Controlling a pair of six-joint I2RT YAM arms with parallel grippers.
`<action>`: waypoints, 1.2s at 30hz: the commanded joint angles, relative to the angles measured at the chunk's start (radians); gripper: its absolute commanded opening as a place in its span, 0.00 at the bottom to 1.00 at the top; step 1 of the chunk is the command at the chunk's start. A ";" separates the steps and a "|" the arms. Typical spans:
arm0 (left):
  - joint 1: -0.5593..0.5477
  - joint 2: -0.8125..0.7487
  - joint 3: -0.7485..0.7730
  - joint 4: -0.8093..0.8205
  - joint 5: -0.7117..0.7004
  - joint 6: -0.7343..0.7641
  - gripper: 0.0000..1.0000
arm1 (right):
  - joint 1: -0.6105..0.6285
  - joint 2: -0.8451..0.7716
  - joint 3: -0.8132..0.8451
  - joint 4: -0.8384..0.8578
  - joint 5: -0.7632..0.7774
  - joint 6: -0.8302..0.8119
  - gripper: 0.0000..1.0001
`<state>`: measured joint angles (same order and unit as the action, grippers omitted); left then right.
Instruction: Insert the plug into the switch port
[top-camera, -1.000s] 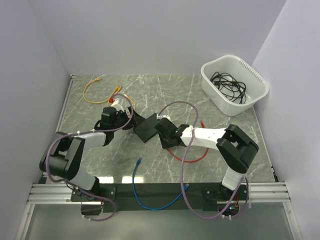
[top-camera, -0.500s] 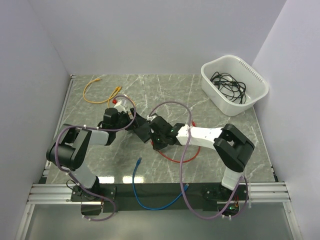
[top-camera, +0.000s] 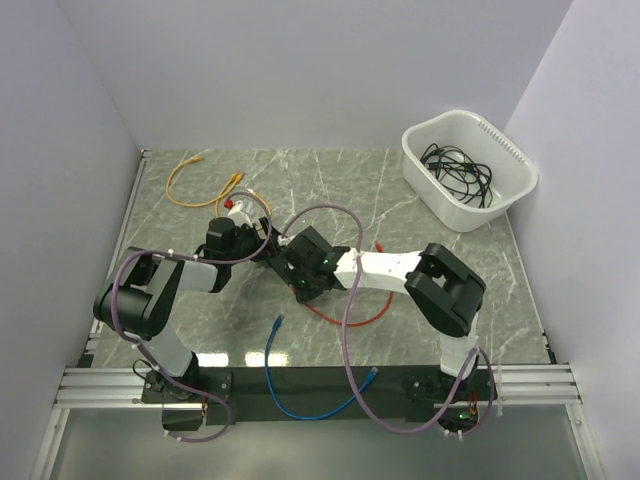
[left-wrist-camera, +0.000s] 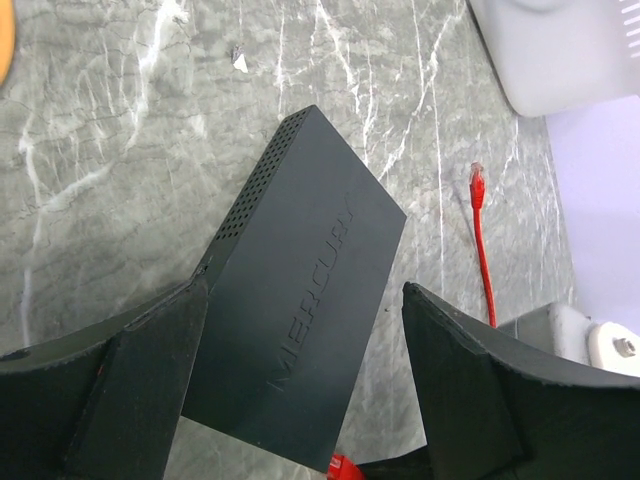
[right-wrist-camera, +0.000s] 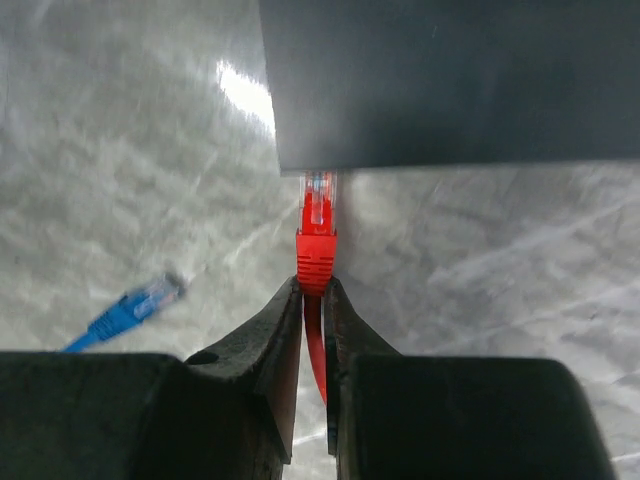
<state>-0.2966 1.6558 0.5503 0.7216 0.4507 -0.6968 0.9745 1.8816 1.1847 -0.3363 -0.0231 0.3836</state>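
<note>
1. The right gripper (right-wrist-camera: 312, 290) is closed down almost completely, and the red boot of the plug (right-wrist-camera: 317, 235) is pinched between its fingertips.
2. Straight ahead of those fingertips, the plug's clear tip is met by the near edge of the switch (right-wrist-camera: 450, 80). Whether it is seated in a port cannot be told (that edge is in shadow).
3. The red cable (right-wrist-camera: 316, 350) is led back between the fingers. Off to the gripper's left, a blue cable (right-wrist-camera: 130, 308) is laid on the table (right-wrist-camera: 120, 150), apart from both.
4. The left gripper (left-wrist-camera: 303, 300) is spread wide around the switch's other end. One finger (left-wrist-camera: 140, 390) is set against its side, while bare table is seen between the switch and the other finger.
5. Beyond that open finger, a loose red connector (left-wrist-camera: 478, 185) is laid flat, and a white tub (left-wrist-camera: 560, 50) is seen farther out.
</note>
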 joint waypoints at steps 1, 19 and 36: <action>-0.001 0.024 0.016 -0.001 0.017 0.020 0.85 | 0.001 0.031 0.056 -0.026 0.071 -0.014 0.00; 0.001 0.041 0.020 -0.008 0.023 0.036 0.83 | -0.014 -0.009 0.064 -0.066 0.146 -0.025 0.00; 0.001 0.064 0.022 0.002 0.036 0.037 0.80 | -0.031 -0.018 0.059 -0.044 0.117 -0.038 0.00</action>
<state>-0.2920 1.7092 0.5606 0.7185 0.4480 -0.6659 0.9482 1.8954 1.2221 -0.4057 0.0925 0.3630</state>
